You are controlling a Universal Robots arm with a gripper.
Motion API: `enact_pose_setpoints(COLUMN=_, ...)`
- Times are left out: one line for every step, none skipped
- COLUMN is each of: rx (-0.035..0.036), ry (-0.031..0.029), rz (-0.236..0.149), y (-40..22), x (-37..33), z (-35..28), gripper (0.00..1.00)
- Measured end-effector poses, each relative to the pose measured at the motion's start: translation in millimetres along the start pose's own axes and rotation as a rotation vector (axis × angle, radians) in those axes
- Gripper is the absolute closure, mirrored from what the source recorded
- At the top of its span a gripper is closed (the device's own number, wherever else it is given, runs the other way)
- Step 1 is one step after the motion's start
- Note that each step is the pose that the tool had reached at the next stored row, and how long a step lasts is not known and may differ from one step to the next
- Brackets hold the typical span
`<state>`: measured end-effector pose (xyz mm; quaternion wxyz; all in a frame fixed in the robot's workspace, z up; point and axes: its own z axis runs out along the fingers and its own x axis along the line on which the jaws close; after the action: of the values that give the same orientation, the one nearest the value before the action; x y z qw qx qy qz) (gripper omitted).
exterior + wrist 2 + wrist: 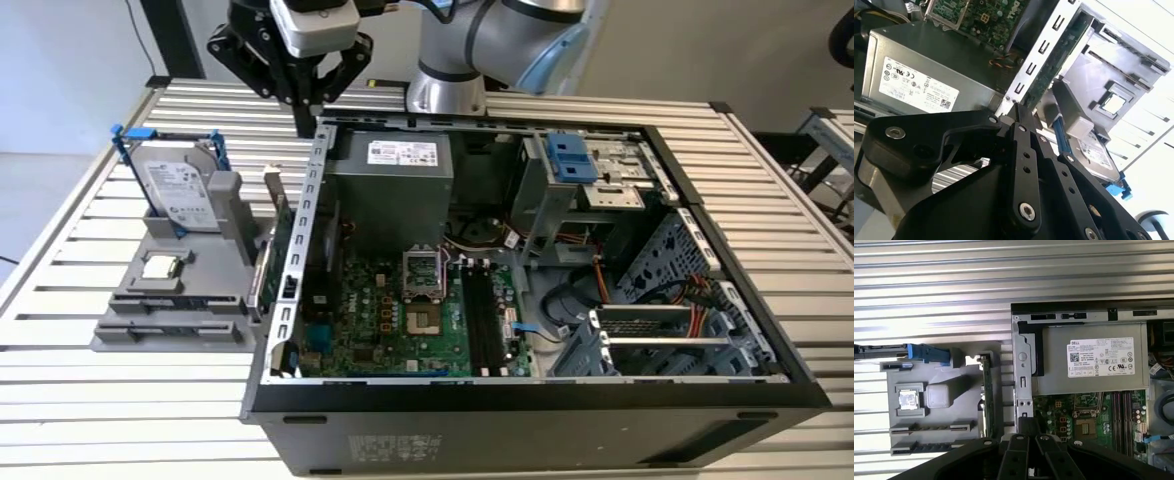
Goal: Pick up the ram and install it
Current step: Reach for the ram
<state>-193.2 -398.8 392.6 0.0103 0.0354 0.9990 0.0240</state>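
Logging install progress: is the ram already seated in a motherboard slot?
No, in the first wrist view the ram stands on edge in the gray holder outside the computer case.

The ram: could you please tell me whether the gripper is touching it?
Apart: in the exterior view the gripper hangs clear above the ram, with open space between them.
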Motion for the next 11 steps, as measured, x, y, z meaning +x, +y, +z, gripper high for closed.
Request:
enact_pose_setpoints(rx=0.0000, ry=0.0000, rz=0.000, y=-0.1, x=1.6, z=0.0, gripper=1.00)
enact_pose_setpoints(rx=0.0000, ry=0.0000, rz=0.000, y=-0.2, x=3.3, z=-0.1, gripper=1.00)
enact_pose_setpoints(rx=0.0001, ry=0.0001, rz=0.000, y=-0.4, x=5.1, z=-0.1, gripper=1.00)
enact_pose_setpoints(rx=0.0000, ry=0.0000, rz=0.000, y=-0.5, x=6.8, z=-0.2, gripper=1.00)
enact_pose_setpoints(rx=0.0000, ry=0.0000, rz=0.000, y=-0.6, x=8.5, z=-0.2, gripper=1.00)
enact_pose_setpoints(rx=0.0001, ry=0.0001, rz=0.000, y=-0.7, x=10.2, z=-0.2, gripper=1.00)
enact_pose_setpoints(rx=0.0000, ry=0.0001, rz=0.000, y=-0.8, x=11.8, z=-0.3, gripper=1.00)
enact_pose_setpoints(rx=0.0000, ry=0.0000, rz=0.000, y=-0.9, x=13.4, z=-0.3, gripper=1.00)
enact_pose_setpoints(rx=0.0000, ry=0.0001, rz=0.000, y=-1.0, x=14.8, z=-0.3, gripper=1.00)
enact_pose_setpoints(rx=0.0001, ry=0.0001, rz=0.000, y=-1.1, x=16.4, z=-0.4, gripper=1.00)
enact_pose_setpoints(rx=0.0000, ry=0.0000, rz=0.000, y=-1.3, x=18.0, z=-0.4, gripper=1.00)
